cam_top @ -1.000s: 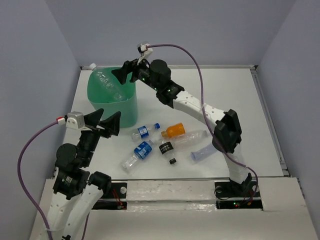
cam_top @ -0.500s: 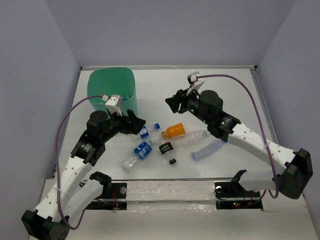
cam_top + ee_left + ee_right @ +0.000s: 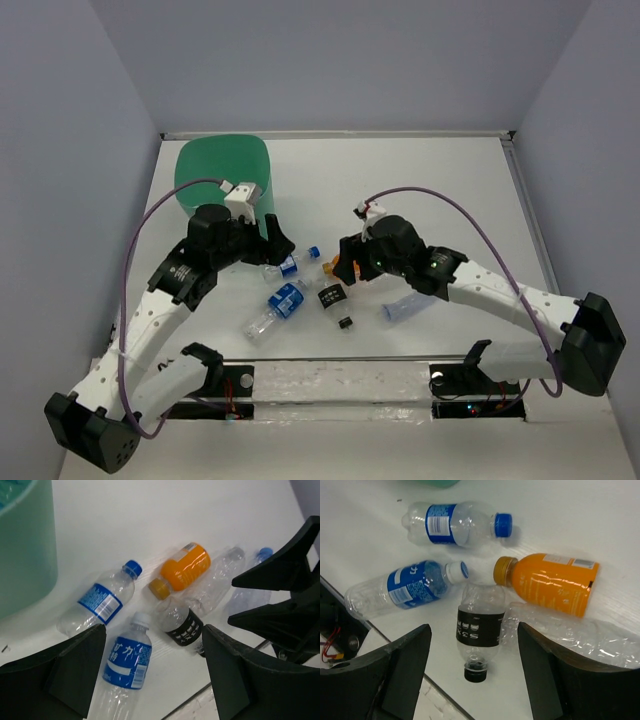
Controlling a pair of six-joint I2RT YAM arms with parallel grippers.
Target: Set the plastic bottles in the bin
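Quick status from the remote seat: this one's nowhere near done. The bin (image 3: 215,165) sits in the far left corner of the worktop. From the overhead view I honestly can't tell what's in it. The left wrist camera only catches its rim, with maybe a hint of something clear inside.

What's left is easy to count, because six bottles are lying loose in a cluster toward the near edge, a bit left of centre:
- a clear bottle with a blue cap (image 3: 455,524), closest to the bin
- a blue-labelled one with a white cap (image 3: 405,587), just beside it on the near side
- the orange bottle (image 3: 550,582)
- the black-labelled bottle (image 3: 479,630), its base almost touching the orange one's cap
- a crumpled clear bottle (image 3: 570,635) lying against the orange one
- another bluish clear one (image 3: 405,305) on the right end of the pile

Both arms are over the cluster. The left hand (image 3: 278,243) has its fingers spread wide with nothing between them, and it hangs above the blue-capped bottle. The right hand (image 3: 347,262) is also parted and empty, and it's roughly over the black-labelled and orange bottles.

So I'd call it early to mid-task, with six pick-and-drops to go.
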